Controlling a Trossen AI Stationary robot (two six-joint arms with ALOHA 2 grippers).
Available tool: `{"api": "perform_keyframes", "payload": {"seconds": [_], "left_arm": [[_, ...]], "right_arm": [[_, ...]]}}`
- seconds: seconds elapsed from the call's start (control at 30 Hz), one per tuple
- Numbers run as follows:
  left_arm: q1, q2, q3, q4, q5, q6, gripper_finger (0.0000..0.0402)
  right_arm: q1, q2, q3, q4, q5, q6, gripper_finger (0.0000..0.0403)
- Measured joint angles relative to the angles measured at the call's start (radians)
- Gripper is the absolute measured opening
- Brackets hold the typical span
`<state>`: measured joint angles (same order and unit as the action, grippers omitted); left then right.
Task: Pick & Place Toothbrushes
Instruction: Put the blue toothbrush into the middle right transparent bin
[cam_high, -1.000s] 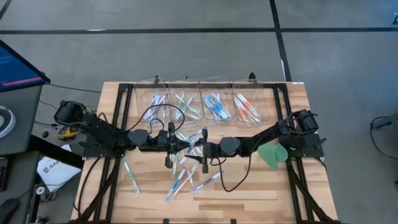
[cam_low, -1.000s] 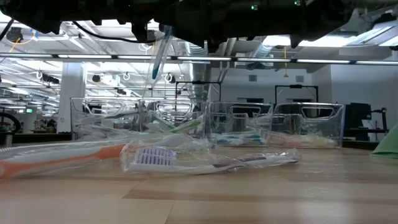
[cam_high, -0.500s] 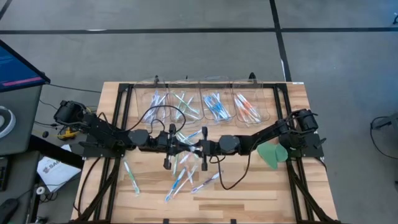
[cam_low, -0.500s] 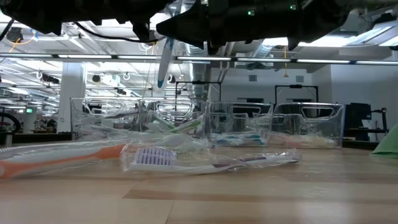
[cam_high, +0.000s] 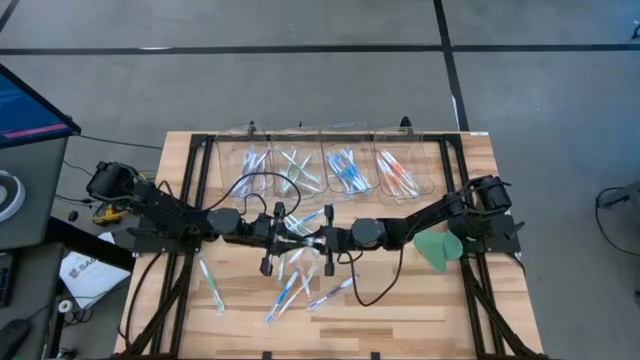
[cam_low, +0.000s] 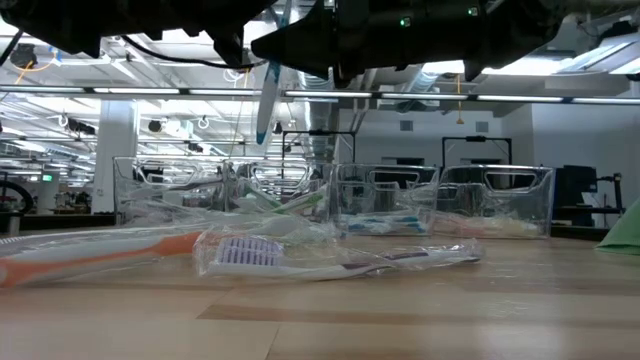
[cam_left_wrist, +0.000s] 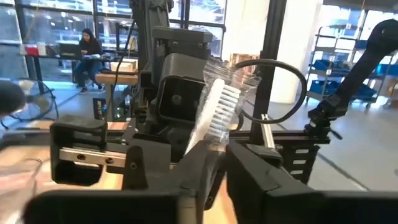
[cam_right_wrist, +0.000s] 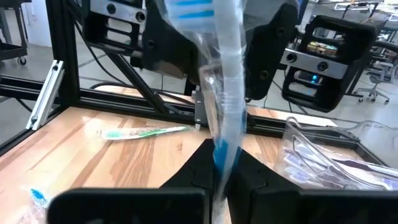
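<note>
Mid-table, above the loose pile, both arms meet on one wrapped translucent blue-accented toothbrush (cam_right_wrist: 225, 106). It hangs near-upright, long axis vertical. Right gripper (cam_right_wrist: 219, 163) is clamped partway along it. Left gripper (cam_left_wrist: 214, 165) pinches its bristle end; how firmly, can't tell. From overhead it's mostly hidden between grippers.

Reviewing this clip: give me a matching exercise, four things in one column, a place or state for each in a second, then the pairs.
1. right gripper
2. green toothbrush
3. green disc
4. clear bins

A. lying loose on the wooden table
B. in a row at the table's far edge
C. shut on a wrapped blue toothbrush
D. beside the right arm's base

Pairs: 1-C, 2-A, 3-D, 4-B
</note>
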<state>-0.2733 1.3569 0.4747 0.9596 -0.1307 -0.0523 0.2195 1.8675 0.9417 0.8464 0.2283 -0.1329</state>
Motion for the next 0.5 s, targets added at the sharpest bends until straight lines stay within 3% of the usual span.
{"api": "perform_keyframes", "payload": {"seconds": [0.3,0.5], "left_arm": [[0.000,0.000,0.000,-0.001,0.000,-0.059,0.0151],[-0.001,0.000,0.000,-0.002,-0.015,-0.035,0.0183]], "right_arm": [[0.000,0.000,0.000,-0.012,0.002,-0.005,0.0012],[0.003,-0.004,0.000,-0.081,0.002,0.018,0.0013]]}}
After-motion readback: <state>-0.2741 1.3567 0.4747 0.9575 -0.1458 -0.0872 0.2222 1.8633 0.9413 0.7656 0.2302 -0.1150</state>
